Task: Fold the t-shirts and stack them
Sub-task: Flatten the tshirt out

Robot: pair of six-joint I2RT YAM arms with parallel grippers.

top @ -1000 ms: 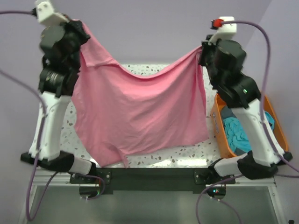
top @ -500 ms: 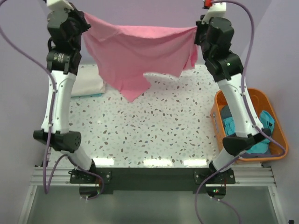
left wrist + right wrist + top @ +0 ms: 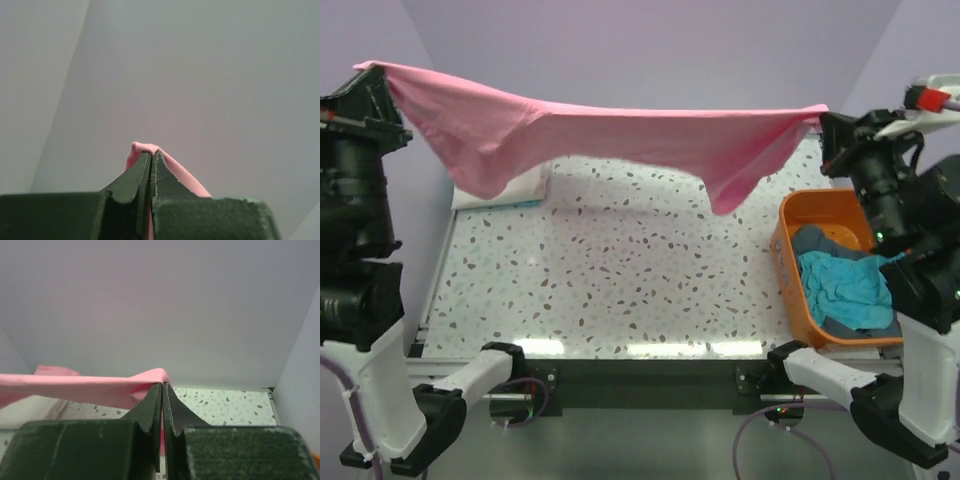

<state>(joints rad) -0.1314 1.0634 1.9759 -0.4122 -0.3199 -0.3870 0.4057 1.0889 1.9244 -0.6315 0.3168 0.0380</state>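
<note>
**Q:** Where is the pink t-shirt (image 3: pixel 620 130)?

**A:** In the air above the far half of the surface (image 3: pixel 620 290), stretched wide between my two arms. Its top edge runs nearly taut, and loose folds sag near each end.

**Q:** How are you holding it?

**A:** My left end effector (image 3: pixel 151 156) is clenched on one bunched corner over the far left corner. My right end effector (image 3: pixel 162 386) is clenched on the opposite corner, near the far right edge.

**Q:** And the other shirts?

**A:** A white t-shirt (image 3: pixel 515 190) lies folded at the far left corner. The teal t-shirt (image 3: pixel 840 285) is crumpled over the grey t-shirt (image 3: pixel 810 240) in the orange basket (image 3: pixel 788 262) at the right edge.
</note>
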